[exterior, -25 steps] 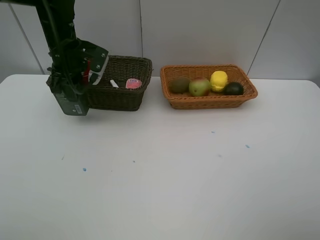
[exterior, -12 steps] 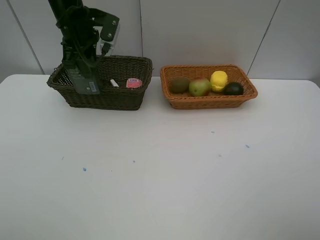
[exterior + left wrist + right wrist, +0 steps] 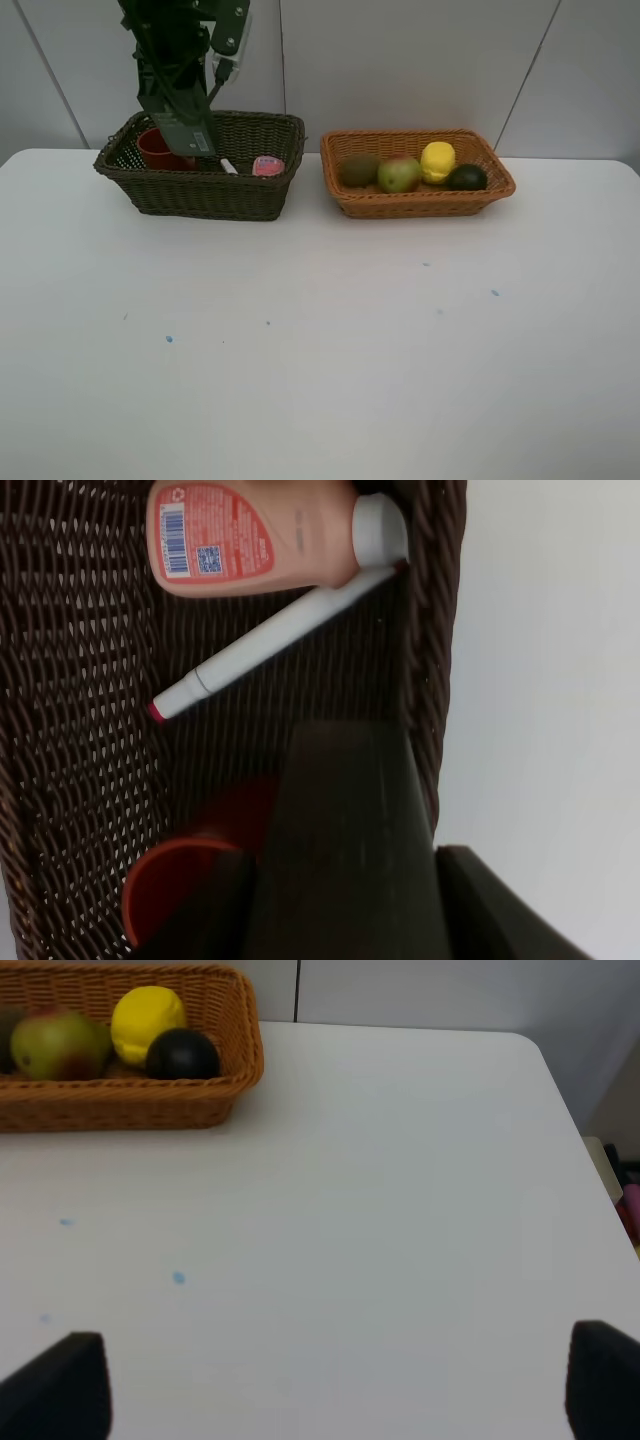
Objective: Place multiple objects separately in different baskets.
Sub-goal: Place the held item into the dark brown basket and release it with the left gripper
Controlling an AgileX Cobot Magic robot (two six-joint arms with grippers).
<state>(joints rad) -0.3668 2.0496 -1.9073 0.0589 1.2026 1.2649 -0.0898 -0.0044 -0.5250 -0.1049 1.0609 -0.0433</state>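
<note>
Above the deep dark-brown woven wicker basket [image 3: 205, 190], the left gripper [image 3: 345, 880] clamps a dark grey-green box; a small red cup [image 3: 153, 148] stands beside it.

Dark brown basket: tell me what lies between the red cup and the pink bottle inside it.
The white marker lies between the red cup and the pink bottle on the floor of the dark brown basket, clearest in the left wrist view.
</note>
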